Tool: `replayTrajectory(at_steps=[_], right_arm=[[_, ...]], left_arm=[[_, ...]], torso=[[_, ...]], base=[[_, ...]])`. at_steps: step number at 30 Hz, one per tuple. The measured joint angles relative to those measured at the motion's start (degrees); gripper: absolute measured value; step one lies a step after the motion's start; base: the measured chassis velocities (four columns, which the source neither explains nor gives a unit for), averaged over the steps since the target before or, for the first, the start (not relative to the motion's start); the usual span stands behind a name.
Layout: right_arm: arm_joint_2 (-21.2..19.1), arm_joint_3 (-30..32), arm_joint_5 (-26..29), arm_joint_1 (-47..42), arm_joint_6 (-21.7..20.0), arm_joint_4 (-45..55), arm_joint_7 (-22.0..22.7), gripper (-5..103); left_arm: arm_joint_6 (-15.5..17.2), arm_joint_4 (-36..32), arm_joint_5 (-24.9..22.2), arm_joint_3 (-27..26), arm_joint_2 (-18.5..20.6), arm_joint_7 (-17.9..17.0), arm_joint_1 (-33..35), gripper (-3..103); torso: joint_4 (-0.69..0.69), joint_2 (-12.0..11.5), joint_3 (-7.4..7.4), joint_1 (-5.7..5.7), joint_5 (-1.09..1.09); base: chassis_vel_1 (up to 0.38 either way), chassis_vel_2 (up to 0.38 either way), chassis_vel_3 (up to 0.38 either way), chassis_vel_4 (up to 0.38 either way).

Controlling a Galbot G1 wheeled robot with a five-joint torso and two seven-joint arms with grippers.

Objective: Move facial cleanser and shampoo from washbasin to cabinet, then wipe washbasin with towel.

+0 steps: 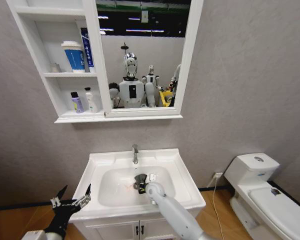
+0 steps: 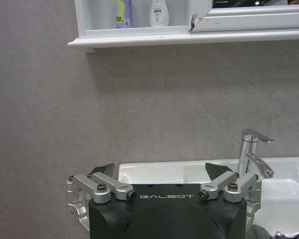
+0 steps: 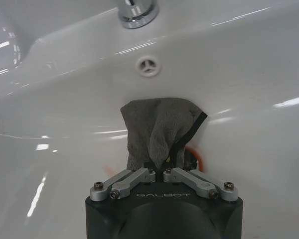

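**Inspector:** Right tool (image 3: 157,172): fingers pinched together on the towel (image 3: 157,130), down inside the bowl of the washbasin (image 1: 182,170), over the red-ringed drain (image 3: 199,158). Left tool (image 1: 71,201): jaws spread, nothing held, hanging off the basin's left front corner.

**Assistant:** Handling of the towel?

**Inspector:** Judged soft, light, limp. It stands out from the fingers in a crumpled fold and will drape rather than hold shape. The pinch at one bunched end looks adequate; a fuller bunch would press more evenly on slick ceramic.

**Assistant:** Orientation?

**Inspector:** Its long axis runs away from the tool toward the overflow hole (image 3: 148,65) and tap (image 1: 135,153), free end toward the back wall of the bowl. Two bottles (image 1: 83,100) stand in the lower niche of the cabinet (image 1: 97,60).
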Motion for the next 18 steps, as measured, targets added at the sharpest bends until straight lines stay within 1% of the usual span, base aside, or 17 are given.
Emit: replayTrajectory(at_steps=[2,6,7,8,9,12,13,15,16,17,18], right_arm=[[1.6,-0.7,1.8,0.7,-0.2,-0.6,0.7,2],[2.0,-1.0,3.2,0.7,-0.4,-0.5,1.5,2],[1.5,-0.9,3.5,0.3,-0.4,0.0,2.0,2],[0.3,-0.4,3.6,-0.6,-0.5,1.0,2.4,2],[0.3,-0.4,3.6,-0.6,-0.5,1.0,2.4,2],[-4.9,1.5,2.9,-4.3,-0.3,4.6,2.7,2],[-4.9,1.5,2.9,-4.3,-0.3,4.6,2.7,2],[-8.2,2.6,2.5,-5.8,-0.3,6.9,2.7,2],[-8.2,2.6,2.5,-5.8,-0.3,6.9,2.7,2],[-9.7,3.1,2.5,-6.2,-0.2,7.6,2.7,2],[-10.2,3.2,2.6,-6.2,-0.2,7.9,2.7,2]], left_arm=[[0.0,0.0,0.0,0.0,0.0,0.0,0.0,100],[0.0,0.0,0.0,0.0,0.0,0.0,0.0,100],[0.0,0.0,0.0,0.0,0.0,0.0,0.0,100],[0.0,0.0,0.0,0.0,0.0,0.0,0.0,100],[0.0,0.0,0.0,0.0,0.0,0.0,0.0,100],[0.0,0.0,0.0,0.0,0.0,0.0,0.0,100],[0.0,0.0,0.0,0.0,0.0,0.0,0.0,100],[0.0,0.0,0.0,0.0,0.0,0.0,0.0,100],[0.0,0.0,0.0,0.0,0.0,0.0,0.0,100],[0.0,0.0,0.0,0.0,0.0,0.0,0.0,100],[0.0,0.0,0.0,0.0,0.0,0.0,0.0,100]], torso=[[0.0,0.0,0.0,0.0,0.0],[0.0,0.0,0.0,0.0,0.0],[0.0,0.0,0.0,0.0,0.0],[0.0,0.0,0.0,0.0,0.01],[0.0,0.0,0.0,0.0,0.01],[-0.02,0.0,-0.01,0.0,0.01],[-0.02,0.0,-0.01,0.0,0.01],[-0.02,0.0,-0.01,-0.01,0.02],[-0.02,0.0,-0.01,-0.01,0.02],[-0.02,0.0,-0.01,-0.01,0.01],[-0.02,0.0,-0.01,-0.01,0.01]], base=[[0.0,0.0,0.0,0.0],[0.0,0.0,0.0,0.0],[0.0,0.0,0.0,0.0],[0.0,0.0,0.0,0.0],[0.0,0.0,0.0,0.0],[0.0,0.0,0.0,0.0],[0.0,0.0,0.0,0.0],[0.0,0.0,0.0,0.0],[0.0,0.0,0.0,0.0],[0.0,0.0,0.0,0.0],[0.0,0.0,0.0,0.0]])
